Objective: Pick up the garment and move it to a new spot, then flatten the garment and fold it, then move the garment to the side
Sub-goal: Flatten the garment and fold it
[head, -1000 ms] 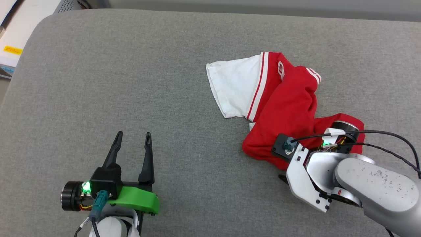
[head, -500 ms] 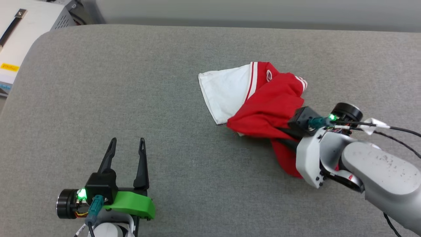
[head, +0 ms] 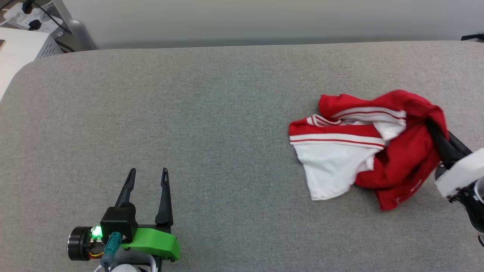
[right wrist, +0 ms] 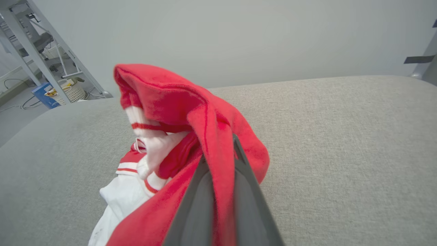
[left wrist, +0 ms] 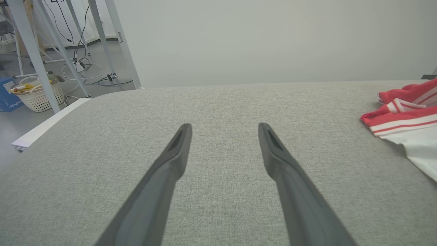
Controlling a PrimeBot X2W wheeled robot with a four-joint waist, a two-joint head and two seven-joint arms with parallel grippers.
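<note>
The garment (head: 401, 162), a red shirt with white sleeves and red-and-white striped trim, lies bunched at the right of the grey padded table (head: 227, 113). My right gripper (head: 433, 126) comes in from the right edge, shut on a fold of its red cloth and holding that part raised. In the right wrist view the red garment (right wrist: 191, 109) drapes over and between the two fingers of the right gripper (right wrist: 220, 157). My left gripper (head: 148, 173) rests open at the lower left, far from the shirt. Between the fingers of the left gripper (left wrist: 224, 128) I see bare table, with the garment (left wrist: 406, 119) off to the right.
A white cabinet (head: 19, 49) stands past the table's rounded far-left corner. Metal frame legs (left wrist: 30, 51) and a basket (left wrist: 37, 95) are on the floor beyond it. A plain wall runs behind the table's far edge.
The head view has tilted up. My right gripper shut on the garment, lifted it and carried it to the right, and the shirt has turned over. The left gripper stayed put.
</note>
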